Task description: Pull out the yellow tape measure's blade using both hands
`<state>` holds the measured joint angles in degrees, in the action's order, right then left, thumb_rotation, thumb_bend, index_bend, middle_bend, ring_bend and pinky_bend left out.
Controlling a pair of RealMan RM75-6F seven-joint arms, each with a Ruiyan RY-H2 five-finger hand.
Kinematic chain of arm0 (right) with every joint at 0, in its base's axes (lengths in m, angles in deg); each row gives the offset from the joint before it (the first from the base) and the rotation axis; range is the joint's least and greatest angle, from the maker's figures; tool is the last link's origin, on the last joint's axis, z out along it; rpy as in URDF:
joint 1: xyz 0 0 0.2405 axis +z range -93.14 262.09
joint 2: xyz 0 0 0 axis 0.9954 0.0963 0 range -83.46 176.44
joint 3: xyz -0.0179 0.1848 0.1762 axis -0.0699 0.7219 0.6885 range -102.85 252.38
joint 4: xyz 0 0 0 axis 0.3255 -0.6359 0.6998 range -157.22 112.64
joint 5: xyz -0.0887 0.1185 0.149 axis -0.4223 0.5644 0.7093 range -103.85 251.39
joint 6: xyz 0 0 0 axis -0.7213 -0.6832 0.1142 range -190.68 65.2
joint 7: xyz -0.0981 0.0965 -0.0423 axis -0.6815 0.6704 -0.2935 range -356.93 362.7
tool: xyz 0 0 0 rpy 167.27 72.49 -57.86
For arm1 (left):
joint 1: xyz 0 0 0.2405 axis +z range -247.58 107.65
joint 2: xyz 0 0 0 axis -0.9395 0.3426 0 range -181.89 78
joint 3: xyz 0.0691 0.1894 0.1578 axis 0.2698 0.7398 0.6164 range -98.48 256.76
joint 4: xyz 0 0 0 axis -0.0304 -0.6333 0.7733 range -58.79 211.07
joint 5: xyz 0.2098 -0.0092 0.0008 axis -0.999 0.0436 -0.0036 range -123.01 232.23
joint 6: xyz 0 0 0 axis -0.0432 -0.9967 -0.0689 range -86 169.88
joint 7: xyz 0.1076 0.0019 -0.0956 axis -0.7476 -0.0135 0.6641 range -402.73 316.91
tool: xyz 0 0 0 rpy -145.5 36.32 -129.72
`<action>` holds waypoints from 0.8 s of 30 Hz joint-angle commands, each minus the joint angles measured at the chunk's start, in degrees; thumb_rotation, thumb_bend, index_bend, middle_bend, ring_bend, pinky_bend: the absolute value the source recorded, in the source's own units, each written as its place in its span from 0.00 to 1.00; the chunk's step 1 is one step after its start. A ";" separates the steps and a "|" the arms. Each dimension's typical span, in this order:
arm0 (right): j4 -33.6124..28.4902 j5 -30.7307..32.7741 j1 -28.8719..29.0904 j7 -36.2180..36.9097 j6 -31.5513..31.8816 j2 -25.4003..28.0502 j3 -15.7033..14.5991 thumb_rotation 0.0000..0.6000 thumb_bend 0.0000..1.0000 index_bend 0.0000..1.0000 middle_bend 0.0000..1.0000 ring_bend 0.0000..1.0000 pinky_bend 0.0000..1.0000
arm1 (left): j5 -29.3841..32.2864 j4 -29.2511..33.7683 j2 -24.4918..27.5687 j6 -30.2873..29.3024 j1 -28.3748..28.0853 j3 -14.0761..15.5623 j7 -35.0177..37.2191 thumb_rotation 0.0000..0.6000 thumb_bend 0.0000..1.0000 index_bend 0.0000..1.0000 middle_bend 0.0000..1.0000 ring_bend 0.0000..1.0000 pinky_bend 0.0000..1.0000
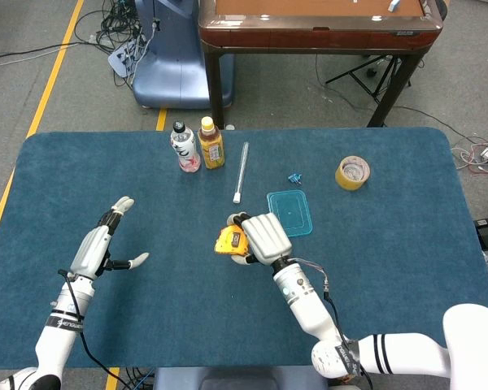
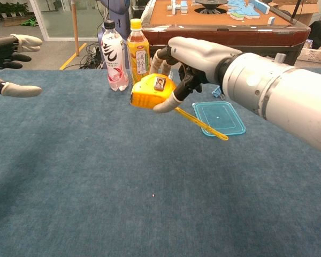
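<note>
My right hand [image 1: 260, 237] [image 2: 195, 59] grips the yellow tape measure [image 1: 228, 241] [image 2: 152, 92] and holds it up off the blue table [image 1: 171, 301], near the middle. A thin yellow strap [image 2: 203, 124] hangs down and to the right from the case. My left hand [image 1: 106, 242] [image 2: 13, 59] is raised at the left, fingers spread, holding nothing, well apart from the tape measure. No blade shows drawn out.
Two bottles [image 1: 198, 145] [image 2: 125, 53] stand at the back. A clear tube [image 1: 241, 171], a teal lid [image 1: 290, 213] [image 2: 219, 118], a small blue clip [image 1: 294, 178] and a roll of yellow tape [image 1: 352, 172] lie behind and to the right of my right hand.
</note>
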<state>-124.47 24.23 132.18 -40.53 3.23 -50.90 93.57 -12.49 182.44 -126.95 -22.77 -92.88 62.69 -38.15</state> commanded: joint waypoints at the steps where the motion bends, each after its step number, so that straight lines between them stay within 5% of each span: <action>1: -0.31 1.90 1.15 -1.39 1.84 -1.60 0.58 1.00 0.61 0.75 0.75 0.71 0.71 | 1.33 -0.07 -1.24 0.52 -1.05 -0.24 -0.31 1.00 0.17 0.00 0.00 0.00 0.00; 24: 8.98 7.80 7.27 -1.35 6.16 -12.95 4.73 1.00 0.63 0.77 0.76 0.75 0.74 | 10.08 -1.54 -10.03 -1.08 -5.90 -1.48 -3.55 1.00 0.17 0.00 0.00 0.00 0.00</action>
<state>-115.72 31.88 139.23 -42.00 9.41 -63.61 98.15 -2.86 181.11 -136.48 -23.42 -98.56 61.34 -41.44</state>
